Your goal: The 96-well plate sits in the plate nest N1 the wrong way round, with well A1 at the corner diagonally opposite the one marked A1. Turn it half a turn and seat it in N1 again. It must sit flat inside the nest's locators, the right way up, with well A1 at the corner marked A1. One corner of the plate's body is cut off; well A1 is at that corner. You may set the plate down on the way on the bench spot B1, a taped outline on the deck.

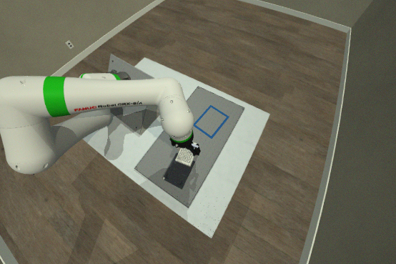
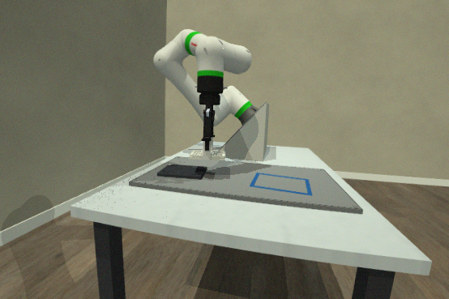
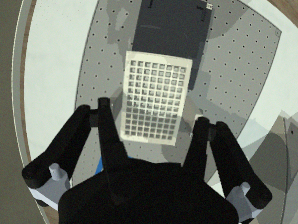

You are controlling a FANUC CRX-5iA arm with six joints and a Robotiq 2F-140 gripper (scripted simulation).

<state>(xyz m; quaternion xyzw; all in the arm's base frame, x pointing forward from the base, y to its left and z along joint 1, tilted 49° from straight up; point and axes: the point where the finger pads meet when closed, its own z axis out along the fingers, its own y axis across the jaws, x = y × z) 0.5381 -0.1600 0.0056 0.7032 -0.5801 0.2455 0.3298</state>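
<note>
The white 96-well plate (image 3: 156,99) is held between the fingers of my gripper (image 3: 153,100), lifted above the deck. It also shows in the top view (image 1: 185,156) and in the exterior view (image 2: 207,153), where it hangs level under the fingers. The dark plate nest N1 (image 3: 173,26) lies empty on the grey deck, below and just ahead of the plate; it also shows in the top view (image 1: 177,174) and the exterior view (image 2: 181,171). A small white mark sits at one corner of the nest (image 3: 208,11). I cannot make out the plate's cut corner.
The bench spot B1, a blue taped outline (image 1: 211,121), lies on the grey deck farther along from the nest, also seen in the exterior view (image 2: 281,183). A grey angled mounting plate (image 2: 251,134) stands behind at the arm's base. The white table edges are near.
</note>
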